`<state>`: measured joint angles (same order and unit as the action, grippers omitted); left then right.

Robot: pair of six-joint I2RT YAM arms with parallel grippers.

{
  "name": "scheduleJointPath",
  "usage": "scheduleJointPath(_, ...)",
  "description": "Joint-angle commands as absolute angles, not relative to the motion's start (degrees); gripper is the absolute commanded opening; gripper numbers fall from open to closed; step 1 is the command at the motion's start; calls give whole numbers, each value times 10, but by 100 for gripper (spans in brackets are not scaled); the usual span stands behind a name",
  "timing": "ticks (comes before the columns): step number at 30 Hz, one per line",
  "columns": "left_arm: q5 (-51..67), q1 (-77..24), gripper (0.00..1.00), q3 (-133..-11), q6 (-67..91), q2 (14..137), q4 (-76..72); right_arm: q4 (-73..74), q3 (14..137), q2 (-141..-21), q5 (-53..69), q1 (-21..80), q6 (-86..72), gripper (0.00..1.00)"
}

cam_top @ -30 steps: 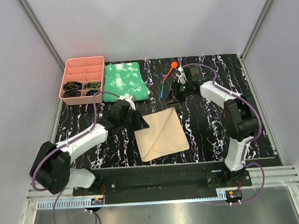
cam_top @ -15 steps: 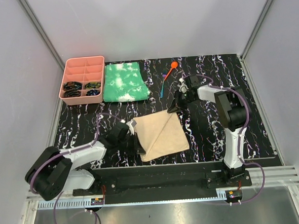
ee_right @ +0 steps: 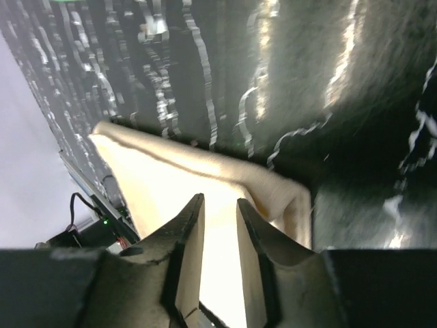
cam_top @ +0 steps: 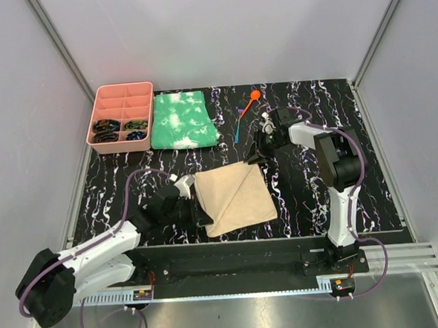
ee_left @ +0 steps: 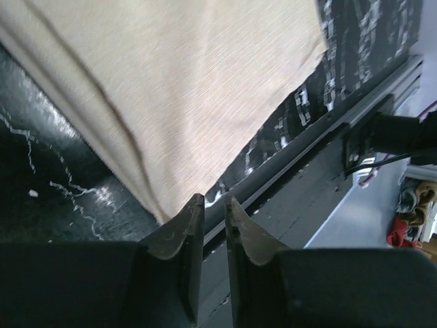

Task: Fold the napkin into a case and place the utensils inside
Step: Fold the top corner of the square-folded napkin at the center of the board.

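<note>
The napkin point(cam_top: 236, 196) is plain tan cloth, folded flat into a slightly turned square, with one diagonal crease from its 12 o'clock corner down toward its 7 o'clock edge. It lies mid-table on the black marbled mat point(cam_top: 303, 196). The utensils lie beyond its 12 o'clock corner. The orange spoon point(cam_top: 253, 96) has its round head farthest back, and the slim blue utensil point(cam_top: 237, 131) lies just at its 7 o'clock.

At 10 o'clock of the napkin, well apart, a pink compartment tray point(cam_top: 123, 86) stands at the mat's back left. A green-and-white cloth point(cam_top: 183, 120) lies just beside it at 3 o'clock. The napkin's 6 o'clock corner comes near the mat's front edge, with the dark metal rail point(cam_top: 232, 263) just past it. At 3 o'clock a broad band of marbled mat runs to the right arm's column.

The left gripper point(ee_left: 213, 205) sits low at the napkin's 7 o'clock edge. Its fingers are only a slit apart with nothing between them, and the cloth's corner is just beside the left fingertip. The right gripper point(ee_right: 217, 205) hangs at the napkin's 12 o'clock corner, between the cloth and the utensils. Its fingers are also a slit apart, with tan cloth showing behind the gap. I cannot tell whether any fold is pinched.
</note>
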<state>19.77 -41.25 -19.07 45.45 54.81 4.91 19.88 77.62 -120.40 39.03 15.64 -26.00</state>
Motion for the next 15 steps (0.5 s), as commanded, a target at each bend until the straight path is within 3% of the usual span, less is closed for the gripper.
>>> scheduleJointPath(1, 173, -414, 21, -236, 445, 547, 69, 220, 772, -1119, 362, 158, -250, 37)
scheduleJointPath(5, 204, -414, 14, -215, 455, 595, 23, 217, 766, -1120, 367, 162, -252, 39)
scheduleJointPath(15, 212, -418, 11, -127, 486, 594, -28, 166, 765, -1187, 367, 162, -265, 39)
